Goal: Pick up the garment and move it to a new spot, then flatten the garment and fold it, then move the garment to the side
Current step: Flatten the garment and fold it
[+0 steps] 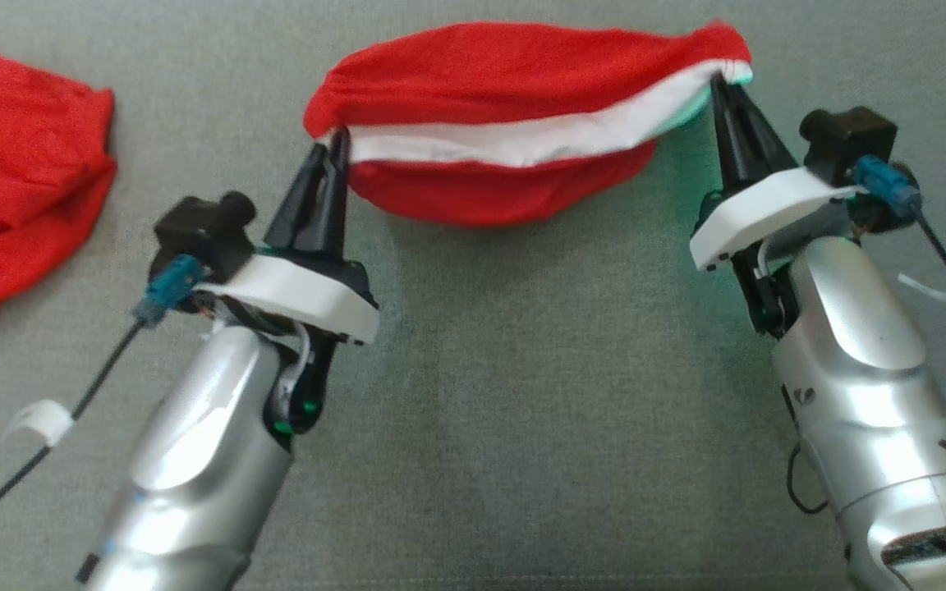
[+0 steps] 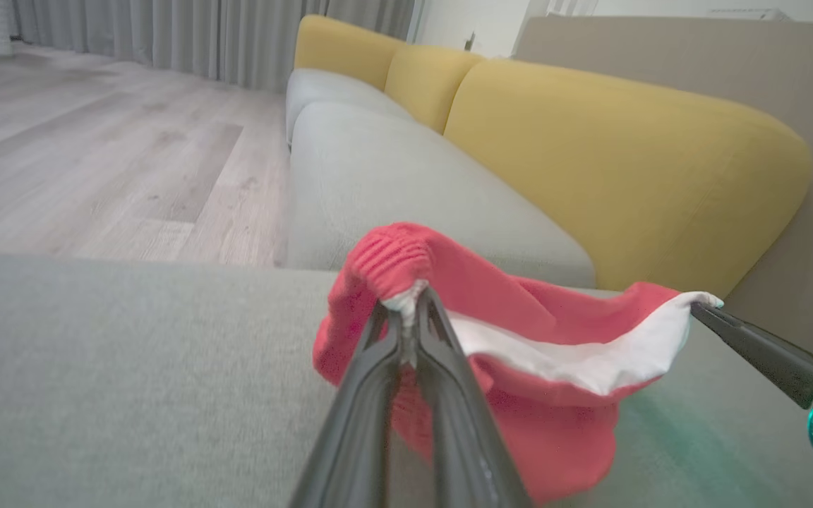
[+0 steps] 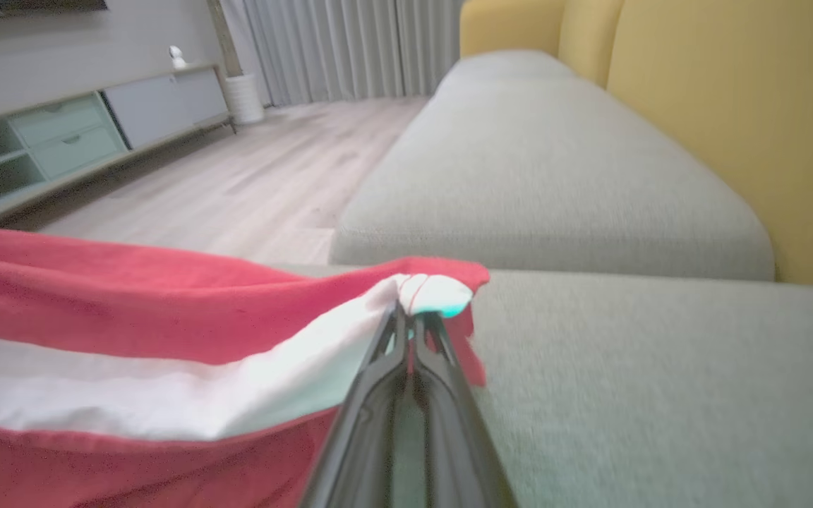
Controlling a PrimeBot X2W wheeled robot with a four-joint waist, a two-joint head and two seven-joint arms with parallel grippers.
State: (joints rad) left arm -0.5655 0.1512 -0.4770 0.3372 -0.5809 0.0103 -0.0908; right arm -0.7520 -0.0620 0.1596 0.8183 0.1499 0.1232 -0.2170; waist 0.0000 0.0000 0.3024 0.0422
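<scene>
At either end of the garment [image 1: 506, 82], your left tool [image 1: 340, 139] and right tool [image 1: 719, 82] are each clamped on a corner of its white-lined edge, stretching it between them over the grey cushion [image 1: 522, 394]. Expect light, soft, saggy cloth; thick bunched hems should hold best. Whether its belly touches the cushion is unclear, its shape is hidden, and another red cloth [image 1: 13, 164] is cut off leftward.

The garment [image 1: 506, 82] is soft red cloth, not shiny, with a smooth white cloth band [image 1: 522, 146]. The seat [image 1: 522, 369] is grey woven cloth and looks a bit rough. The sofa back [image 2: 625, 155] is yellow cloth. The floor [image 2: 96, 155] is pale, smooth wood. The arms [image 1: 194, 460] are shiny silver, and the fingers [image 1: 309, 205] are dull black plastic.
</scene>
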